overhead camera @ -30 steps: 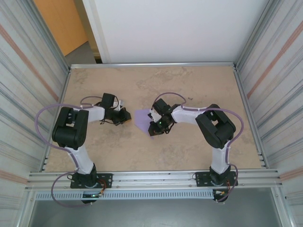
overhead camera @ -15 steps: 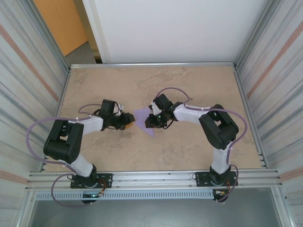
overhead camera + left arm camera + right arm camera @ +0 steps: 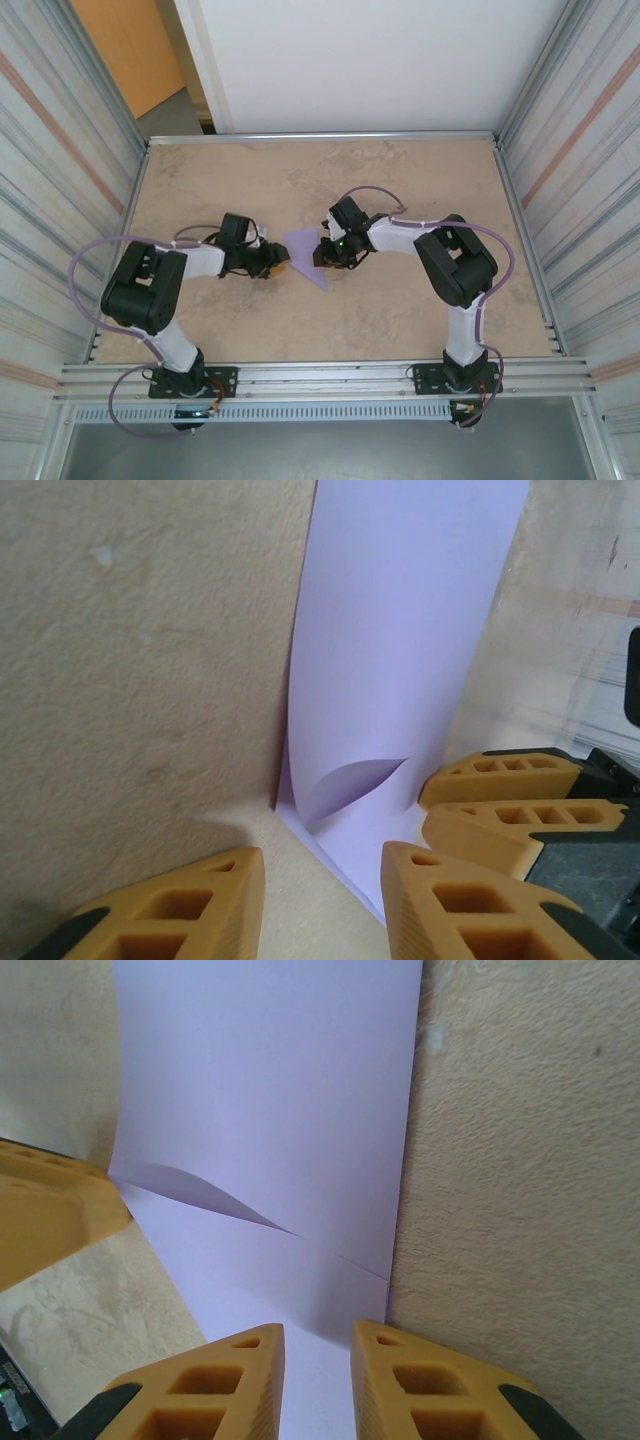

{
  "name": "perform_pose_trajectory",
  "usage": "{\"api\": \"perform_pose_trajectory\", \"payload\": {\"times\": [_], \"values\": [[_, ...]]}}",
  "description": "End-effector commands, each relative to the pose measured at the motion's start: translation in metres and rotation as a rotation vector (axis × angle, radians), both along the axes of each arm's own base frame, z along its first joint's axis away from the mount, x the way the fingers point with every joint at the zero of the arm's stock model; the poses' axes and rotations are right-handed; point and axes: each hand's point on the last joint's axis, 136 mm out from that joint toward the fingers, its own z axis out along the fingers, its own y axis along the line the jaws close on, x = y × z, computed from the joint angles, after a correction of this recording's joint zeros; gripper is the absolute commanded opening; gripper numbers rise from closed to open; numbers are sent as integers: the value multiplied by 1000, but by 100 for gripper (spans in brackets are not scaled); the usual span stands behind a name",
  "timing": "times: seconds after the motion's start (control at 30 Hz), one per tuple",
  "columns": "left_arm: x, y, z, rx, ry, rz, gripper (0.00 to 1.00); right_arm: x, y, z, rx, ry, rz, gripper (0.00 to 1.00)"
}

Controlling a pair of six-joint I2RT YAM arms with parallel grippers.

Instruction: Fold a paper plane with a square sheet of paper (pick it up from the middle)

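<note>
The lilac paper (image 3: pixel 300 245) is laid on the bench (image 3: pixel 400 190), near its middle. In the top view it is seen as a narrow shape, wider at the far end and pointed at the near end. The left jaws, at the end of the left arm (image 3: pixel 195 260), are placed just beside the left edge of the paper. The right jaws, at the end of the right arm (image 3: pixel 395 238), are placed at its right edge, so the paper is found between the two.

In the left wrist view the paper (image 3: pixel 400 630) is stretched away from the camera over the bench (image 3: pixel 130 630). Close to the jaws a small part of it is raised in a curl (image 3: pixel 350 780). The left jaws are held moderately apart. Between their orange fingers (image 3: pixel 170 910) the near edge of the paper and some bare bench are seen, and nothing is gripped. At the right, the fingers (image 3: pixel 500 815) of the right jaws are seen just beside the paper.

In the right wrist view the paper (image 3: pixel 270 1080) is crossed by a shallow raised fold (image 3: pixel 210 1195), with bare bench (image 3: pixel 520 1160) at the right. The right jaws are held narrow, with a small gap between the fingers (image 3: pixel 430 1390). The paper is seen in this gap and is not pinched. One finger (image 3: pixel 50 1210) of the left jaws is seen at the left edge of the paper.
</note>
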Motion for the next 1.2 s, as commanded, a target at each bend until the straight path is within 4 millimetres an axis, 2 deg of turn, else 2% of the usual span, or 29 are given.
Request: {"api": "perform_pose_trajectory", "payload": {"times": [0.0, 0.23, 0.5, 0.83, 1.0, 1.17], "values": [[5, -9, 3, -20, 5, -17, 33, 1, -6, -14, -47, 18, -18, 25], [10, -15, 6, -42, -3, -34, 25, 3, -8, -15, -52, 14, -19, 24], [16, -23, 12, -99, -13, -81, 25, 5, -10, -15, -55, 6, -18, 24], [25, -21, 11, -128, -29, -132, 22, 8, -13, -15, -61, -10, -9, 24], [24, -20, 10, -117, -26, -146, 13, 14, -10, -3, -42, -53, 8, 27], [23, -21, 15, -119, -25, -135, 6, 25, -11, 24, -38, -175, 31, 33]]}}
